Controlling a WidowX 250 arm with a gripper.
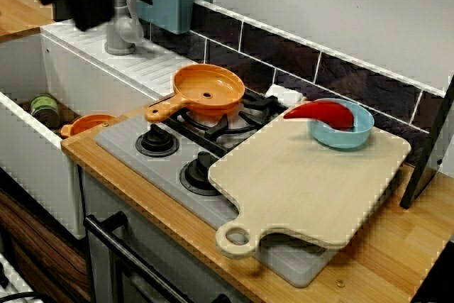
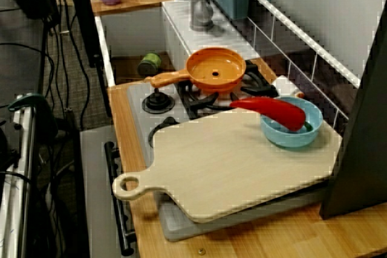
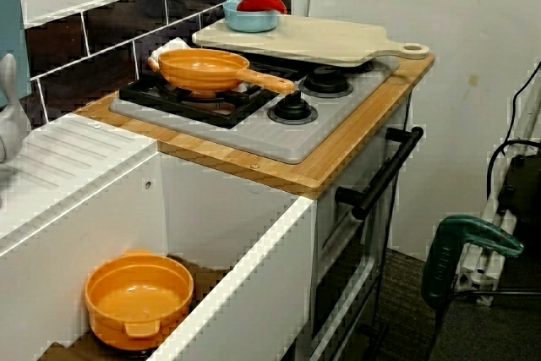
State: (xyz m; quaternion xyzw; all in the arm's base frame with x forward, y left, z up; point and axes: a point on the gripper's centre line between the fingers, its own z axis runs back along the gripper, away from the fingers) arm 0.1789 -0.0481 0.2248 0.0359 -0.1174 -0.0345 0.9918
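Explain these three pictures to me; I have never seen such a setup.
This is a kitchen counter where one robot arm works. Three cameras watch it: one from the front, one from beside the white sink, one from the opposite end. On the grey stove top sits an orange frying pan. A pale wooden cutting board lies across the stove, carrying a light blue bowl with a red pepper across it. An orange pot sits in the sink. The gripper does not show plainly, so nothing is seen held.

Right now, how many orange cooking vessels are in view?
2. The orange pan sits on a back burner of the stove; the orange pot lies in the sink. Part of the sink is hidden, so another could be there.
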